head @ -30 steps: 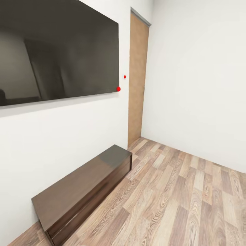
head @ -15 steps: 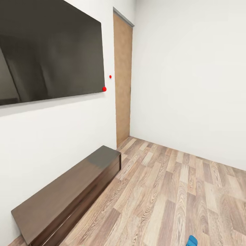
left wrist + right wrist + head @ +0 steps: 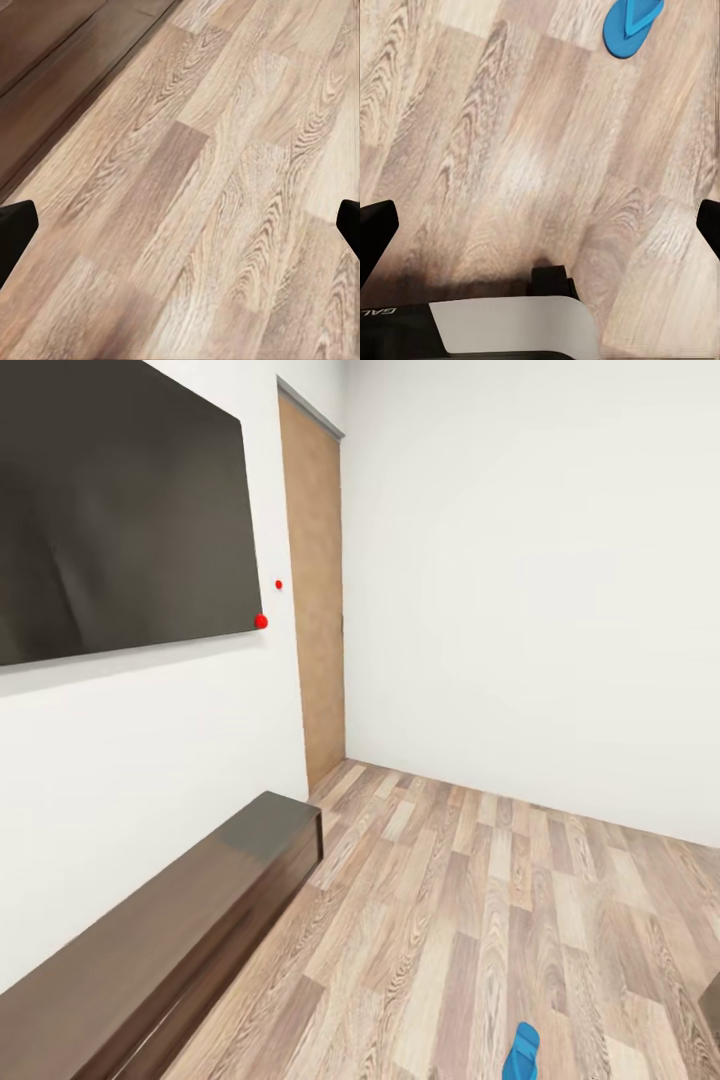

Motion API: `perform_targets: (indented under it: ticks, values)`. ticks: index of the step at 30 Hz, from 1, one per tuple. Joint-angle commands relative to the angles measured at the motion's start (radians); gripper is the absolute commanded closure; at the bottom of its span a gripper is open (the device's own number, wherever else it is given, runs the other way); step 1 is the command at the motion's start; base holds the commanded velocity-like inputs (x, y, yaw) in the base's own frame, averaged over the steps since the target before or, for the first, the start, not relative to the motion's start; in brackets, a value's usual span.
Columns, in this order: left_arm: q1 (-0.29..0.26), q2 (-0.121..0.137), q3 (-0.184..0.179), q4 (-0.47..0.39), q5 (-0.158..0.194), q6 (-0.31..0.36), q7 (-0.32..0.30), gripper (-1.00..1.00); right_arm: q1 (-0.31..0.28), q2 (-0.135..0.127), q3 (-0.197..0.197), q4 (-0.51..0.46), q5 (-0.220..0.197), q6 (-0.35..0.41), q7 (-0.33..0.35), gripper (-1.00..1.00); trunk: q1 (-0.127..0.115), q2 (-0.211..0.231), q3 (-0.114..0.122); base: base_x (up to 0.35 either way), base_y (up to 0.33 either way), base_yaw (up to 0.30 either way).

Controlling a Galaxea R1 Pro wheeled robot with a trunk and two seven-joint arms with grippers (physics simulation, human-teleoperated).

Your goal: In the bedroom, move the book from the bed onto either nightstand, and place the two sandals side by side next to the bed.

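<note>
floor (image 3: 480, 920): wood plank, grained | bench (image 3: 150, 960): dark smooth wood | sandal (image 3: 631, 27): matt blue | screen (image 3: 110, 520): glossy

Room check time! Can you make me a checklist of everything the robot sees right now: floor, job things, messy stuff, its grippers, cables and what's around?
Surface: wood-plank floor, bare boards.
Job's things: one blue sandal lying flat on the floor, also seen in the right wrist view; second sandal, book, bed and nightstand nothing seen.
Clutter: nothing seen.
Grippers: left gripper open, nothing between its fingertips; right gripper open, nothing held.
Cables: nothing seen.
Surroundings: long dark bench against the white wall, big dark screen above it, wooden door in the corner.
</note>
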Motion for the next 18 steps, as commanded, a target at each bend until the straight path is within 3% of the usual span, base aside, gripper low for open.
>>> perform_targets:
  ticks: [1,7,18]
  values:
    - [0.000,0.000,0.000,0.000,0.006,-0.002,0.000,-1.00,0.000,0.000,-0.002,0.000,-0.001,-0.002,0.001,-1.00,0.000,0.000,-0.001,0.154,0.000,-0.254]
    - [0.000,0.000,0.000,0.000,0.006,-0.002,0.000,-1.00,0.000,0.001,-0.002,0.000,-0.001,-0.002,0.001,-1.00,0.000,0.000,-0.001,0.120,0.000,-0.254]
    - [0.000,-0.001,0.000,0.000,0.006,-0.002,0.000,-1.00,0.000,0.000,-0.002,0.000,-0.001,-0.002,0.001,-1.00,0.000,0.000,-0.001,0.008,0.000,-0.254]
